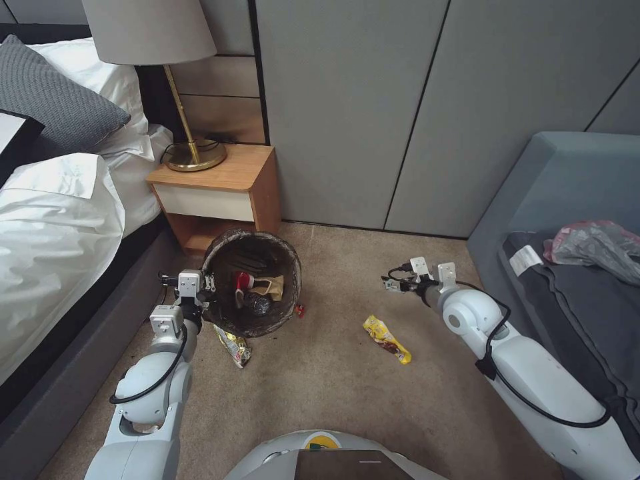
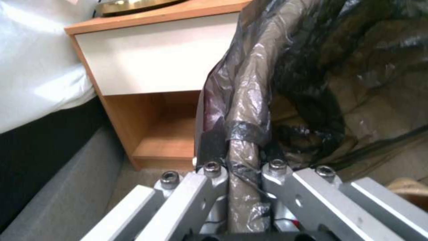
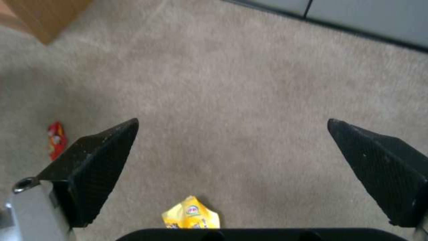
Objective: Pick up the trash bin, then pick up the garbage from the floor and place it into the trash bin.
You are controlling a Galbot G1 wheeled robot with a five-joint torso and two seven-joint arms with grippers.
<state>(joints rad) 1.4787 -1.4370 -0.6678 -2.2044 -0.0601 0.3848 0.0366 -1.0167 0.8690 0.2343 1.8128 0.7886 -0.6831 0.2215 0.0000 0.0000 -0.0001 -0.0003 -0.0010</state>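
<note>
Head view: left pincer (image 1: 203,283) grips crinkly-lined round trash bin (image 1: 252,281)

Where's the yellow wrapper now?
In the head view the yellow wrapper lies on the carpet, right of the bin and just short of the open right claw.

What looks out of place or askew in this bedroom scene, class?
The trash bin is tilted, mouth toward the camera, its rim clamped in the left gripper. Litter lies on the carpet: a yellow wrapper, a shiny wrapper and a small red packet. The right gripper hovers open.
</note>
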